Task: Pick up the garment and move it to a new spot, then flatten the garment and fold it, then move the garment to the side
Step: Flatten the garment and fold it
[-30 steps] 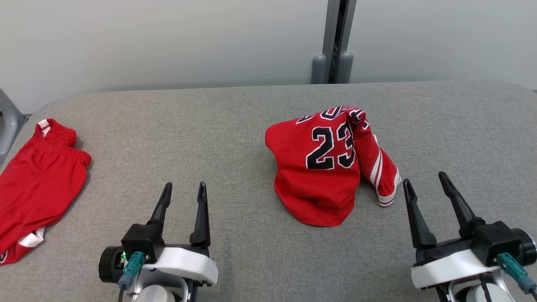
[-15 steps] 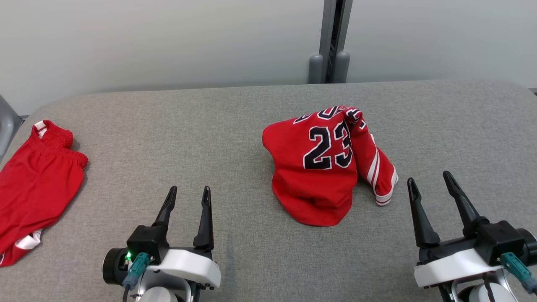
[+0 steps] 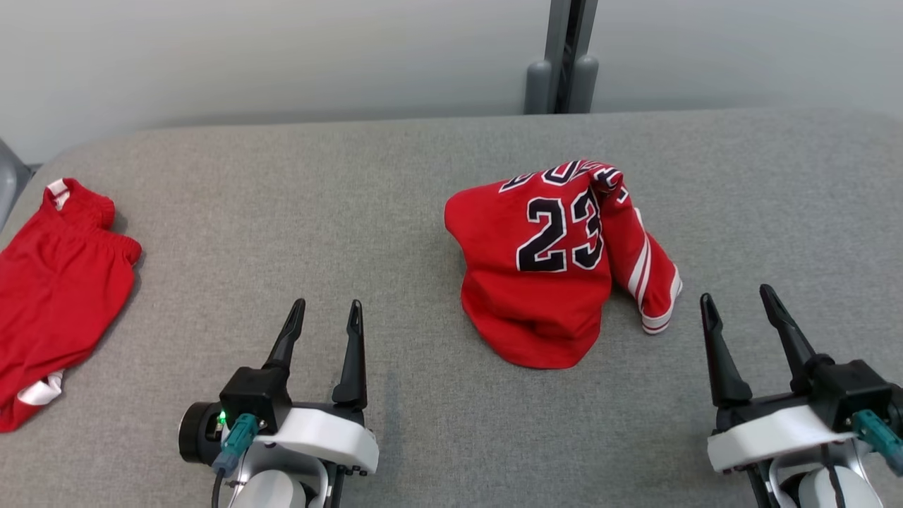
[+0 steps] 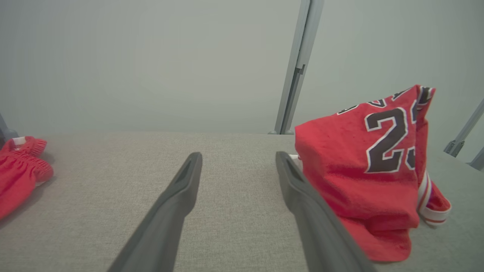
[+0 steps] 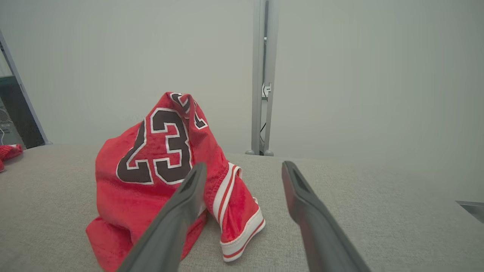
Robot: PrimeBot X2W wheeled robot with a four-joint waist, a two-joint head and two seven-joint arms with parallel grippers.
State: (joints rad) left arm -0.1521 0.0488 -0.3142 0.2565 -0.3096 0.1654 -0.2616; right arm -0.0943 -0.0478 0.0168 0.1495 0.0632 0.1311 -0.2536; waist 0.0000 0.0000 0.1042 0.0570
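One broad grey fabric-covered surface (image 3: pixel 395 212) is seen, backed by a plain pale wall (image 3: pixel 282 56). Its far edge runs well behind the garment (image 3: pixel 543 282), and its far corners are rounded. The garment, a red jersey bearing a black "23", is heaped in a crumpled mound on the surface, somewhat right of its middle, with a white-striped edge trailing at its right side. Bare surface lies open all around the garment: a wide stretch to its left, a narrower one to its right, and a strip in front of it. Far to the left of the garment a second red cloth (image 3: pixel 56 282) is spread; it is cut off by the picture's edge, so its full shape cannot be made out. Behind the garment a grey upright post (image 3: pixel 564 56) is set against the wall. The left hand (image 3: pixel 327 305) is held in front and to the left of the garment, well apart from it, with its fingers spread and nothing grasped. The right hand (image 3: pixel 735 293) is held to the right of the garment, near the striped edge but apart from it, and is likewise released and empty. The inside of the garment's folds is hidden.
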